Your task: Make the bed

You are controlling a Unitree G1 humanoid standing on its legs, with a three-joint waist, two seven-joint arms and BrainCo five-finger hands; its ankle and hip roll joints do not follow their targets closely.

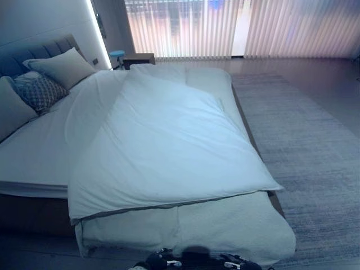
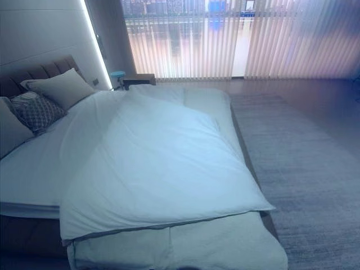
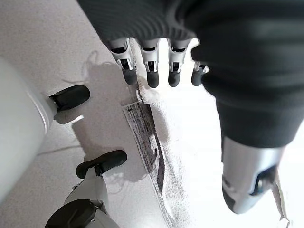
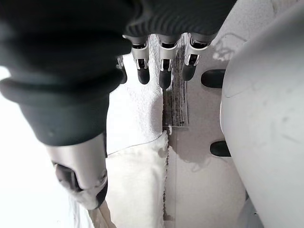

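One bed [image 1: 34, 163] fills the head-camera views, running from the near edge at 6 o'clock back toward 11 o'clock. One white duvet [image 1: 163, 146] lies skewed across it, its near corner pointing out at 4 o'clock past the mattress edge and its far end bunched toward 12 o'clock. Under it, a second, thicker white cover [image 1: 225, 225] hangs over the foot of the bed at 6 o'clock. A strip of bare sheet [image 1: 28, 152] shows at 9 o'clock.

Three pillows sit at 10 o'clock against the padded headboard [image 1: 39, 50]: a plain pillow [image 1: 64, 67] farthest back, a patterned cushion [image 1: 36, 90] in the middle, and a near pillow [image 1: 11, 109] cut off by the frame edge. One nightstand [image 1: 138, 58] stands at 12 o'clock beside a small blue stool [image 1: 117, 55], in front of the vertical blinds [image 1: 225, 28]. One grey rug [image 1: 309, 146] covers the floor at 3 o'clock.

The left hand [image 3: 237, 109] hangs with fingers [image 3: 153, 78] straight and relaxed, holding nothing, above the white cover's edge and the edge of the grey rug. The right hand [image 4: 71, 104] is likewise slack, its fingers [image 4: 165, 76] straight over the cover's hem and nothing held.
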